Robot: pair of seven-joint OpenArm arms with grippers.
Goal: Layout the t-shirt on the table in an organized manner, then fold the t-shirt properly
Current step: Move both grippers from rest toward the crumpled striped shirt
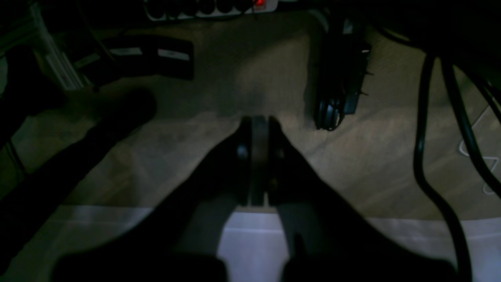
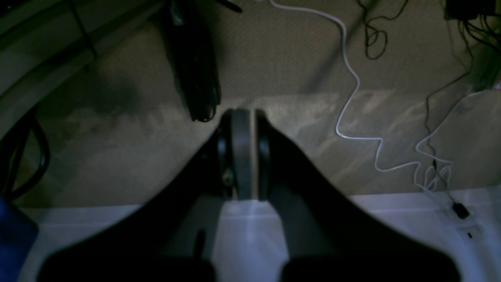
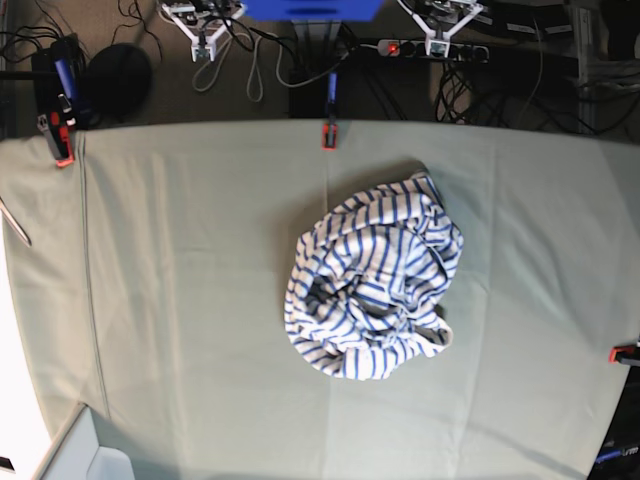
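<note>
Crumpled in a loose heap a little toward 3 o'clock of centre on the table (image 3: 180, 330): the t-shirt (image 3: 372, 280), white with blue stripes. Left gripper (image 1: 258, 121) closed tight, holding nothing, over carpeted floor. Right gripper (image 2: 242, 114) likewise pressed closed and empty, white cable (image 2: 352, 98) at its 3 o'clock.

- The right end effector (image 2: 243, 117) points away from the camera, its two dark jaws pressed together with nothing between them.
- Beneath it lies a tan carpeted floor (image 2: 282, 58) in dim light.
- A thin white cable (image 2: 346, 74) snakes across the floor at right.
- A pale band (image 2: 391, 211) crosses the bottom of the view.
- A dark elongated object (image 2: 195, 66) lies at upper left.
</note>
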